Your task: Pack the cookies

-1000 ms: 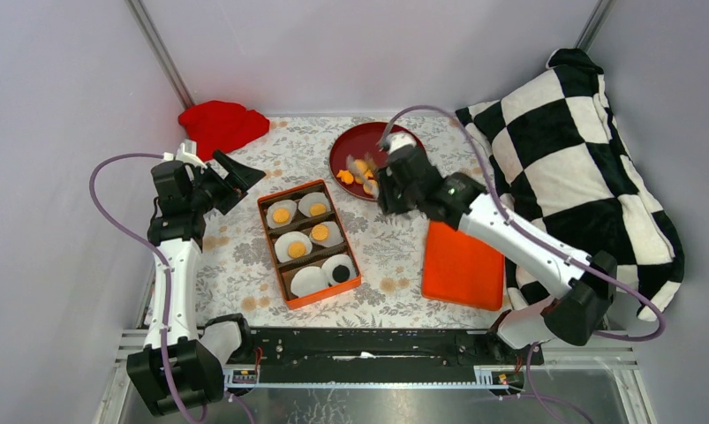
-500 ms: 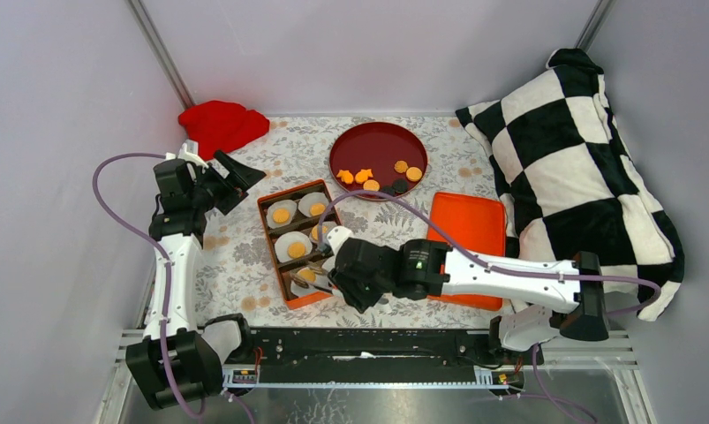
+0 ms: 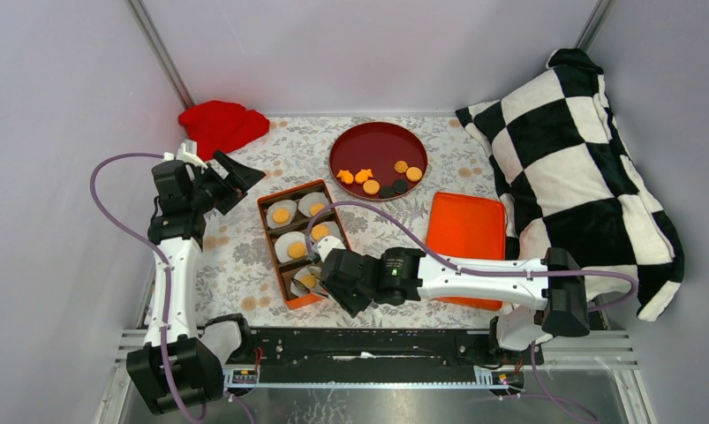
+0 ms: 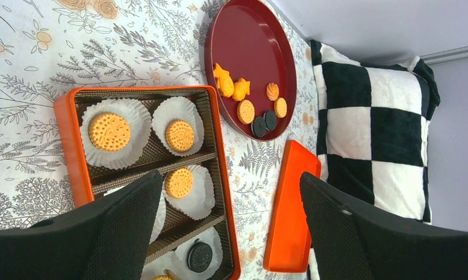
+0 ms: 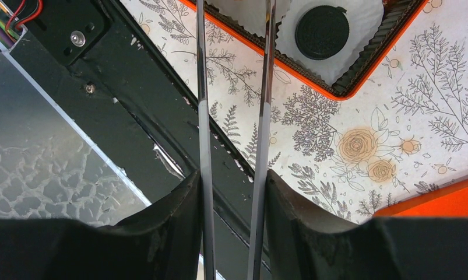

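Presently: right pincer at the box's near end, loose cookies beyond its far end.

Right pincer (image 5: 231, 181) is clamped part-way on thin metal tongs (image 5: 203, 116), whose tips are out of view over the orange box (image 3: 272, 252). A black cookie (image 5: 322, 32) lies just right of the blades. Unpacked cookies (image 3: 377, 181) wait on the red plate (image 3: 333, 159). Left pincer (image 4: 229, 177) gapes wide, well apart.

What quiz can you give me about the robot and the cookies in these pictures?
1. How many black cookies lie on the red plate?
2. True or false: the left gripper is holding a cookie.
3. Fill in: the right gripper grips thin metal ____.
Key: 1. two; 2. false, it is open and empty; 3. tongs.
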Controlling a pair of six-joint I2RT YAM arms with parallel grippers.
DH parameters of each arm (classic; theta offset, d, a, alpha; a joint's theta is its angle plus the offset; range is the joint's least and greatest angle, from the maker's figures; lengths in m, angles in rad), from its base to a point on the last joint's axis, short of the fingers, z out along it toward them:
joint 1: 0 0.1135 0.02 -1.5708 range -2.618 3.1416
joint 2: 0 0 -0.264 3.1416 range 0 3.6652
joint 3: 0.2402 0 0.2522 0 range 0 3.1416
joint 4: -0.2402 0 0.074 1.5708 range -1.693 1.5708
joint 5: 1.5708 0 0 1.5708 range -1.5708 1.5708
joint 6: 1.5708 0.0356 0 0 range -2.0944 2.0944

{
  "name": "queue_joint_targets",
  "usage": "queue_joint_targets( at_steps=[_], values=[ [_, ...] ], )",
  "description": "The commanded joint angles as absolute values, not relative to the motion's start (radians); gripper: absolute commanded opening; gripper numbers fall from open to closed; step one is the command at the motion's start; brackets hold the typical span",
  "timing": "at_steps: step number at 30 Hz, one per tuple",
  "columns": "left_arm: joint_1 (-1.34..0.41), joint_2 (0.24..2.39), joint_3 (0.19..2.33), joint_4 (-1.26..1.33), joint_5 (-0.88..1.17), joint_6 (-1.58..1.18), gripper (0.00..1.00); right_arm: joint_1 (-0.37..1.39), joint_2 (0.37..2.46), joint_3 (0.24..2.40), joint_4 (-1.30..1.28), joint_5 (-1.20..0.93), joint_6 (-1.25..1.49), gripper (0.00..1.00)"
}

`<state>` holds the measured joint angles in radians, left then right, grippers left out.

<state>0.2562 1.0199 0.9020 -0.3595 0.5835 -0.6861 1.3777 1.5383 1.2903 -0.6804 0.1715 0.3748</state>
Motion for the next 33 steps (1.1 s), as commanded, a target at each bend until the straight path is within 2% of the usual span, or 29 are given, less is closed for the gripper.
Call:
queue_joint_targets(
  at_steps=[1,3,6,14,27,30,33],
  values=[
    [0.259,1.012,0.925,-0.355,0.578,-0.663,0.92,1.382,1.552,1.322,-0.655,0.211,0.378,0.10],
    [0.260,1.010,0.922,-0.354,0.579,-0.663,0.92,1.382,1.549,1.320,-0.663,0.212,0.385,0.27],
    [0.259,1.011,0.919,-0.351,0.590,-0.663,0.92,1.382,1.519,1.303,-0.649,0.215,0.395,0.45],
    [0.260,0.998,0.920,-0.335,0.616,-0.670,0.93,1.382,1.480,1.281,-0.629,0.218,0.414,0.54],
    [0.259,0.971,0.944,-0.354,0.599,-0.669,0.93,1.383,1.383,1.387,-0.690,0.329,0.427,0.45],
    [0.260,0.969,0.949,-0.354,0.599,-0.673,0.93,1.382,1.358,1.440,-0.728,0.423,0.428,0.37],
    [0.259,0.969,0.948,-0.352,0.600,-0.676,0.93,1.382,1.354,1.481,-0.776,0.599,0.445,0.26]
  ],
)
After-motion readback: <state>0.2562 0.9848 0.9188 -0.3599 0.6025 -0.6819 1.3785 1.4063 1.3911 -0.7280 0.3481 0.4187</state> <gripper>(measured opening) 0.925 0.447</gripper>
